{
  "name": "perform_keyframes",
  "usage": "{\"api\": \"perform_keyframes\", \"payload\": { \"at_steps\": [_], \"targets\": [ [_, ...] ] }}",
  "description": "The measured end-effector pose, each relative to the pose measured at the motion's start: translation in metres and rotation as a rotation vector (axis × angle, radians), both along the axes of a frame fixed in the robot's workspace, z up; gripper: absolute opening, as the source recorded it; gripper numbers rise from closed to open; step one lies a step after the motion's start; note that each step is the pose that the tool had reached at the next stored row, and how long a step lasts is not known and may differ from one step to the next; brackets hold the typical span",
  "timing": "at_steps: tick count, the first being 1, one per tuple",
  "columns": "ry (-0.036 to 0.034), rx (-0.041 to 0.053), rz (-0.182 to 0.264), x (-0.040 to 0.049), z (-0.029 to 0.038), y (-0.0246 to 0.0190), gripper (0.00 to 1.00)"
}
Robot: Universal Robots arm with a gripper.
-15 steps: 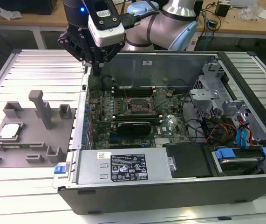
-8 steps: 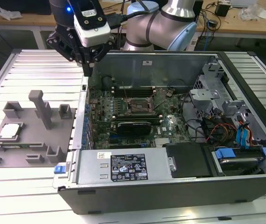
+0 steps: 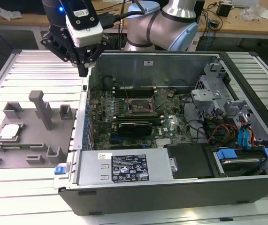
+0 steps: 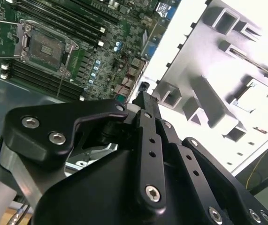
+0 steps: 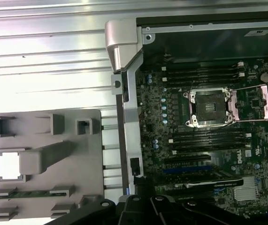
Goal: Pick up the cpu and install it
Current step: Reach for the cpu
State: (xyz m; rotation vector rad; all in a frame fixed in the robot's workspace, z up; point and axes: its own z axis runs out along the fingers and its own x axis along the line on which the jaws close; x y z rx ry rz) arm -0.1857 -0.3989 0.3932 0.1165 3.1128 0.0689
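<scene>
table [image 3: 35, 70]: ribbed silvery metal, running under everything from the exterior view's left to its right
cpu [image 3: 9, 131]: far left of the exterior view, about mid-height; lies flat, pale metal top up, in a square recess of the fixture plate; nothing touches it; well apart from the gripper; the first wrist view shows it [image 5: 8, 166] in the same recess, washed out by glare, so no marking on its top can be told
fixture plate [image 3: 28, 135]: grey plastic, flat on the table, just beside the case's left wall; a tall post [image 3: 43, 110] and several low blocks stand on it
gripper [image 3: 83, 70]: upper left of the exterior view; black fingers drawn together to a point, aimed down, with nothing between them; it hangs over the case's left wall near the rear corner; whether the tips touch the rim I cannot tell; in the second wrist view [image 4: 141, 99] the fingers also sit closed and bare
arm [image 3: 171, 21]: silvery with pale blue joint caps, top centre
computer case [image 3: 171, 70]: open, lying on its side, from centre to right
socket [image 3: 139, 106]: centre of the green motherboard [image 3: 171, 124]; retention frame swung open, seat bare; the same in the first wrist view [image 5: 209, 107]
black label [image 3: 129, 169]: lower centre, on the grey metal cover; dense white print and symbols, too small to make out
drive cage [image 3: 218, 93]: right side; blue cables [image 3: 244, 136] below it
</scene>
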Motion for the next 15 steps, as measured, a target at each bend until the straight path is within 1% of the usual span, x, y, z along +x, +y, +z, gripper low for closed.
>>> {"api": "perform_keyframes", "payload": {
  "at_steps": [5, 15],
  "targets": [
    [0.0, -0.0001, 0.0, -0.0075, 0.0, 0.0, 0.11],
    [-0.0001, 0.0, 0.0, -0.0188, 0.0, 0.0, 0.11]
  ]
}}
